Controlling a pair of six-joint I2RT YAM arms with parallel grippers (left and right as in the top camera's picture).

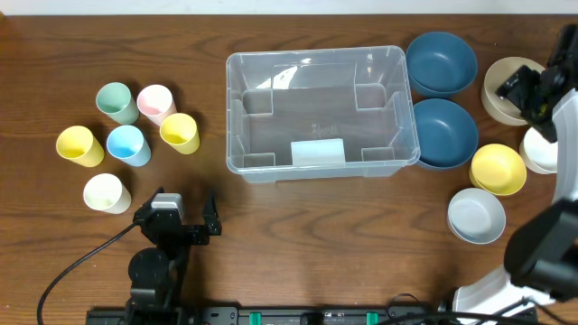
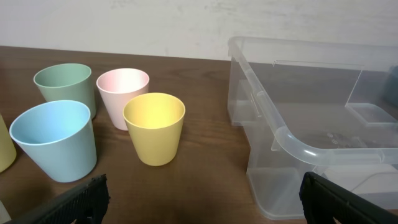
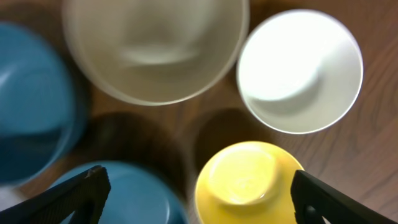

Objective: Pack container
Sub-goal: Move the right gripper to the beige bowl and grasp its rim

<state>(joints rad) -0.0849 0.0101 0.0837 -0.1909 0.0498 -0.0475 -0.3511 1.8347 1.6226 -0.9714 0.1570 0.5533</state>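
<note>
The clear container point(image 1: 237, 117) stands empty at the table's middle, a pale label on its near wall; its near corner shows in the left wrist view point(image 2: 292, 140). My left gripper point(image 1: 181, 215) is open and empty, low over the table in front of the cups point(image 2: 202, 199). My right gripper point(image 1: 528, 90) is open and empty, hovering above the bowls at the right point(image 3: 199, 199), over the gap between a yellow bowl point(image 3: 245, 177) and a blue bowl point(image 3: 130, 193).
Several cups stand left of the container: green point(image 1: 115, 101), pink point(image 1: 155, 102), yellow point(image 1: 180, 132), blue point(image 1: 126, 143), yellow point(image 1: 79, 145), white point(image 1: 106, 192). Bowls stand right: two blue point(image 1: 440, 62) point(image 1: 444, 131), beige point(image 1: 499, 95), yellow point(image 1: 498, 169), two white point(image 1: 476, 215) point(image 1: 540, 155).
</note>
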